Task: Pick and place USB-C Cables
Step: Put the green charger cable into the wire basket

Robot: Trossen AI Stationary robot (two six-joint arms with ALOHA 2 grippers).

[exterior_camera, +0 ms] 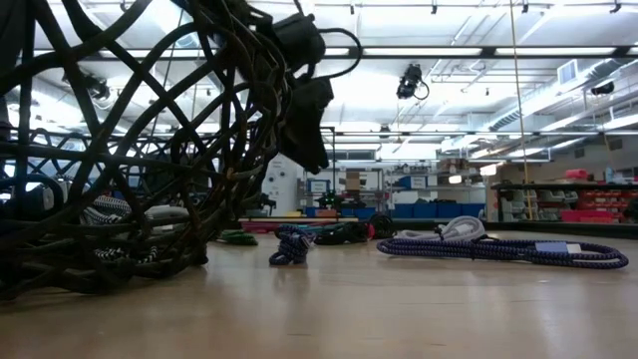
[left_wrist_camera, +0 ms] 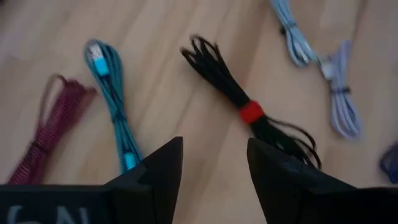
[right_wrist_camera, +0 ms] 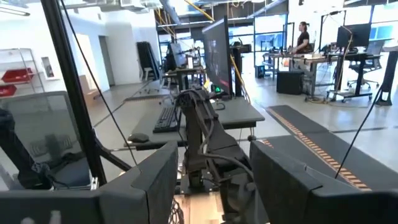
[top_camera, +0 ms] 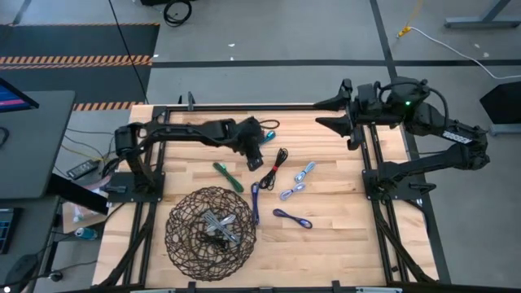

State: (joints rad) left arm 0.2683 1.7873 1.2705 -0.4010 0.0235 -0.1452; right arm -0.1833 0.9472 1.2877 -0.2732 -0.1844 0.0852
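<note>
Listing what I have on the counter (top_camera: 342,236): short coiled cables, each a light, limp bundle that will flop and slide on the smooth wood rather than resist.

- Black cable (left_wrist_camera: 245,106): lies just ahead of my left gripper (left_wrist_camera: 214,163), bound at its middle by a red tie (left_wrist_camera: 251,112). I judge that tie the best place to take hold, since the strands are gathered tight there; the loose loops at either end would splay or slip out.
- Teal cable (left_wrist_camera: 112,99) and maroon cable (left_wrist_camera: 46,134): side by side, just beside the black one, apart from it.
- Two pale grey-blue cables (top_camera: 298,181): near the counter's middle.
- Purple cable (top_camera: 293,218) and another dark blue one (top_camera: 255,201): close to the basket.
- Green cable (top_camera: 229,177): between the left arm and the basket.
- Wire basket (top_camera: 183,213): already holds a few bundles.

Left gripper: jaws parted, empty, hovering above the black cable. Right gripper (right_wrist_camera: 211,180): parted, empty, parked at the counter's far right corner.
</note>
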